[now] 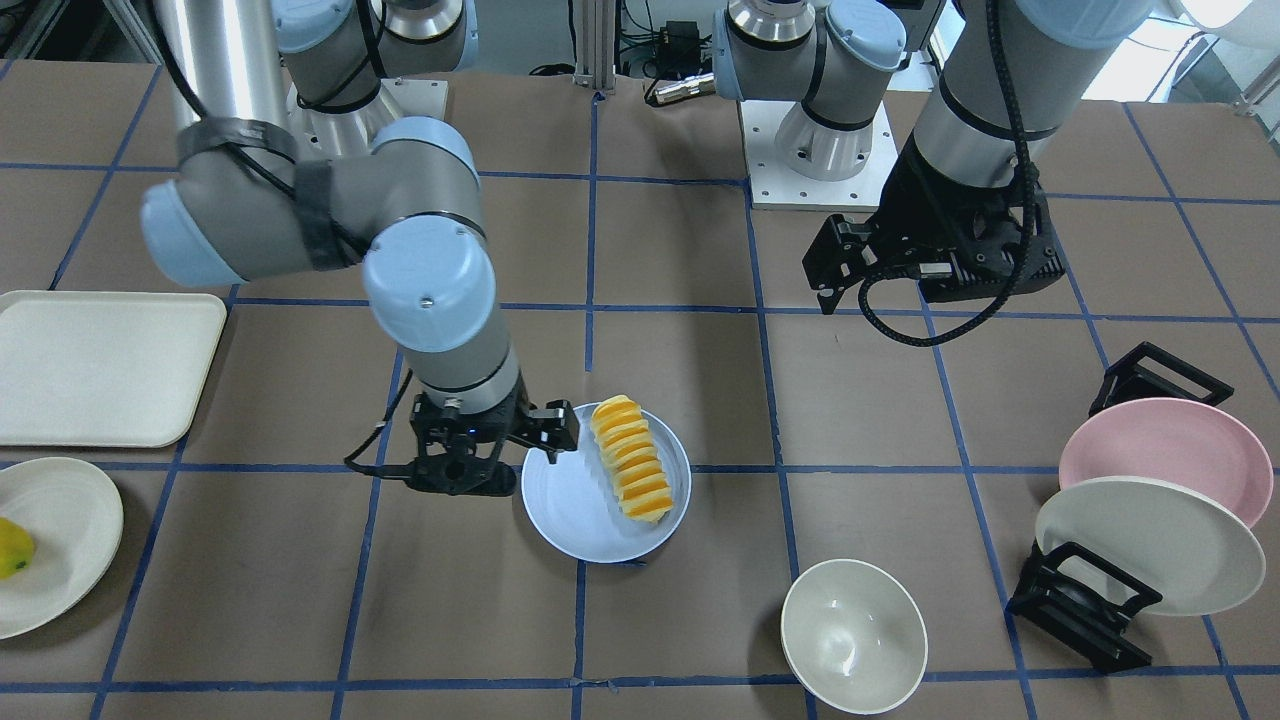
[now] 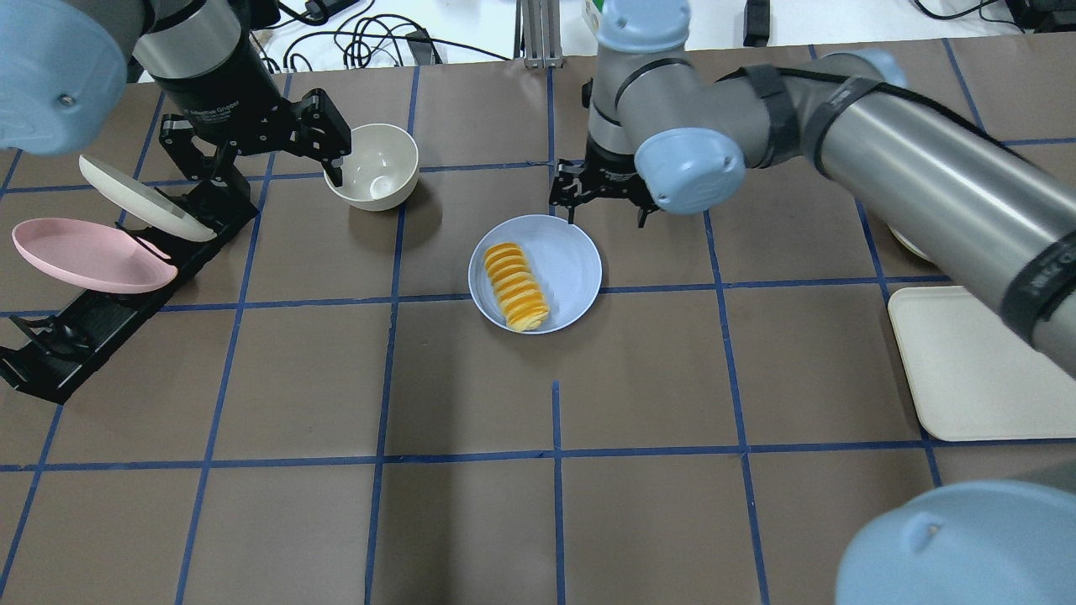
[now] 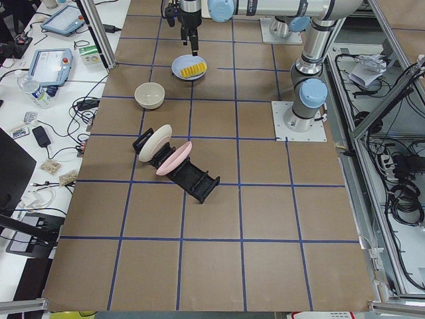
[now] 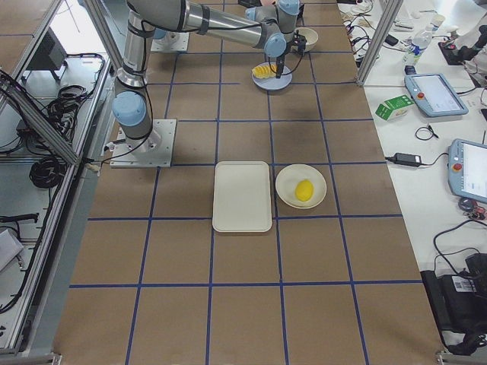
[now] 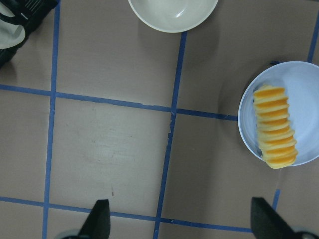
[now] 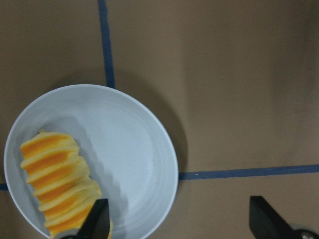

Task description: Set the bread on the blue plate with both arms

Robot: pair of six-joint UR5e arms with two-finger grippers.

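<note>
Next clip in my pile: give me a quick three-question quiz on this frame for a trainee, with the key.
1. True or false: the bread is clamped in the jaws of the right gripper.
2. What lies on the cream plate beside the tray? A) a yellow fruit B) a slice of toast C) a spoon
3. Which gripper is nearer the blue plate, and are its jaws open or shut?

Key
1. False: it lies free on the plate.
2. A.
3. The right one, with its jaws open.
</note>
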